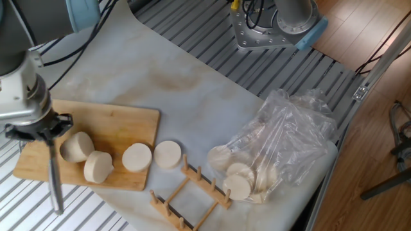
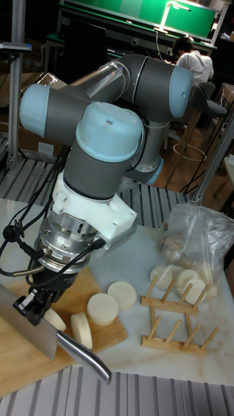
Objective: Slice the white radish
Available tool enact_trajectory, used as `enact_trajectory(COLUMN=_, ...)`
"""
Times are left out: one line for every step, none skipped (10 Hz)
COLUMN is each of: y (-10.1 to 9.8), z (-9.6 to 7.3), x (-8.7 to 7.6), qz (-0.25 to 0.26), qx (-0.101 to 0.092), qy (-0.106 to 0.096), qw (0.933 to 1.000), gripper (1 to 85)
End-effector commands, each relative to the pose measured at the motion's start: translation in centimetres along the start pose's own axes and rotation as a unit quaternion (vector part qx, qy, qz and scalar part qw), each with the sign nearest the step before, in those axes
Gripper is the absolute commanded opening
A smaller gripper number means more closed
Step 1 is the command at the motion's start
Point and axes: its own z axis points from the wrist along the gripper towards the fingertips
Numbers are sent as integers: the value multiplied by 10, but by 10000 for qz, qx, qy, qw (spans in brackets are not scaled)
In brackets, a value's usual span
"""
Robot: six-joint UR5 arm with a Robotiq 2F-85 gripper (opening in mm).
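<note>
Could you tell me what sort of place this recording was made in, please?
Most likely a robotics lab. The arm's base is bolted to a ribbed metal bench, loose cables trail over the table, and someone sits at a workstation behind.

In the tall fixed view the knife [image 2: 45, 338] runs off the left edge, so the tip of its blade is cut off. The gripper [image 2: 40, 305] holds the knife by the blade's spine, leaving the joint of blade and handle in view. The cutting board [image 2: 26, 364] also runs out of the left edge there. Beside the board, the contents of the plastic bag [image 1: 289, 144] are blurred by crinkled film; their number cannot be told.
</note>
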Motion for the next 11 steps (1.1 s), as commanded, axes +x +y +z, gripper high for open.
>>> enact_trajectory(y=19, z=1, x=18, qz=188, qx=-211, qy=203, qw=9994, gripper=13)
enact_trajectory(y=24, z=-3, x=24, qz=295, qx=-266, qy=306, qw=9987, gripper=13)
enact_trajectory(y=31, z=-6, x=28, qz=419, qx=-356, qy=362, qw=9978, gripper=13)
enact_trajectory(y=36, z=-8, x=33, qz=519, qx=-367, qy=445, qw=9970, gripper=13)
enact_trajectory(y=38, z=-7, x=36, qz=550, qx=-368, qy=468, qw=9967, gripper=13)
enact_trajectory(y=40, z=-5, x=40, qz=565, qx=-379, qy=478, qw=9965, gripper=13)
enact_trajectory(y=39, z=-4, x=45, qz=573, qx=-338, qy=504, qw=9965, gripper=13)
enact_trajectory(y=39, z=-2, x=50, qz=611, qx=-307, qy=541, qw=9962, gripper=13)
enact_trajectory(y=43, z=-1, x=53, qz=642, qx=-353, qy=531, qw=9959, gripper=13)
enact_trajectory(y=45, z=0, x=53, qz=665, qx=-367, qy=514, qw=9958, gripper=13)
enact_trajectory(y=39, z=0, x=56, qz=664, qx=-267, qy=551, qw=9959, gripper=13)
